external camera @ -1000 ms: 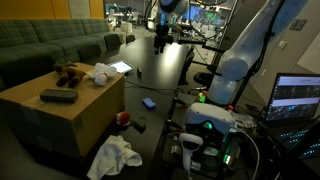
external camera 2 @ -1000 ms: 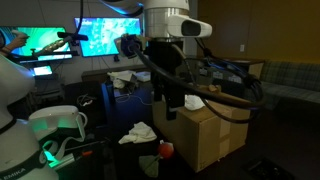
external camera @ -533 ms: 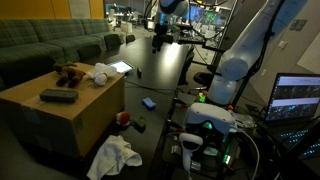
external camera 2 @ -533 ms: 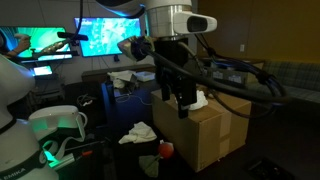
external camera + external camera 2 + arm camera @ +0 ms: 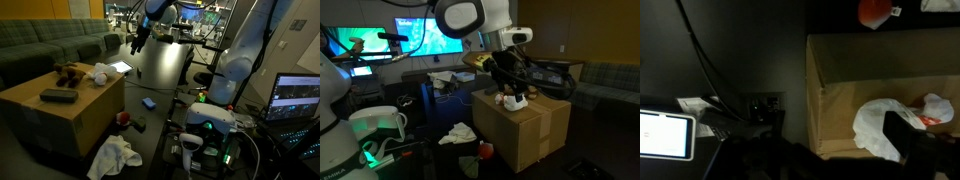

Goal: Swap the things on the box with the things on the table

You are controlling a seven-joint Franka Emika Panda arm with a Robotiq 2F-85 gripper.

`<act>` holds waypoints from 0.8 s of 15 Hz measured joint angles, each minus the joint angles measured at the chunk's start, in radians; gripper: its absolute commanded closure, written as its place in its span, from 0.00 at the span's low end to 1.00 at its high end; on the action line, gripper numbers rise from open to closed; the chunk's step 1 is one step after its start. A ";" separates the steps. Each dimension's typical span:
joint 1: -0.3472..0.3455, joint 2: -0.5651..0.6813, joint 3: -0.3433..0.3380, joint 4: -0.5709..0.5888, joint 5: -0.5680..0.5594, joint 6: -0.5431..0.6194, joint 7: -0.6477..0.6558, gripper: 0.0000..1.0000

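Observation:
A cardboard box (image 5: 70,115) holds a flat black case (image 5: 58,96), a brown plush toy (image 5: 68,72) and a white plush toy. On the dark surface below lie a blue object (image 5: 148,102), a red object (image 5: 122,117) and a crumpled white cloth (image 5: 113,155). My gripper (image 5: 137,43) hangs near the far end of the box, open and empty. In an exterior view it (image 5: 513,90) looks just over the box's white toy (image 5: 516,101). The wrist view shows the box (image 5: 835,90), its white toy (image 5: 875,128) and the red object (image 5: 875,12).
A green sofa (image 5: 45,45) stands behind the box. A tablet (image 5: 119,68) lies beside the box. The robot base (image 5: 212,120) and a laptop (image 5: 297,98) stand to one side. Monitors (image 5: 420,38) and cluttered desks are behind. A small dark object (image 5: 138,125) lies near the red one.
The arm has swung from above the dark surface toward the box; the gripper is still short of the white toy on the box. Nothing was taken hold of.

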 measured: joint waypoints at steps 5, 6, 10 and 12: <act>0.073 0.250 0.133 0.180 -0.001 0.046 0.131 0.00; 0.080 0.304 0.152 0.232 -0.009 0.045 0.155 0.00; 0.103 0.507 0.184 0.452 -0.086 0.007 0.245 0.00; 0.107 0.589 0.184 0.557 -0.132 -0.058 0.278 0.00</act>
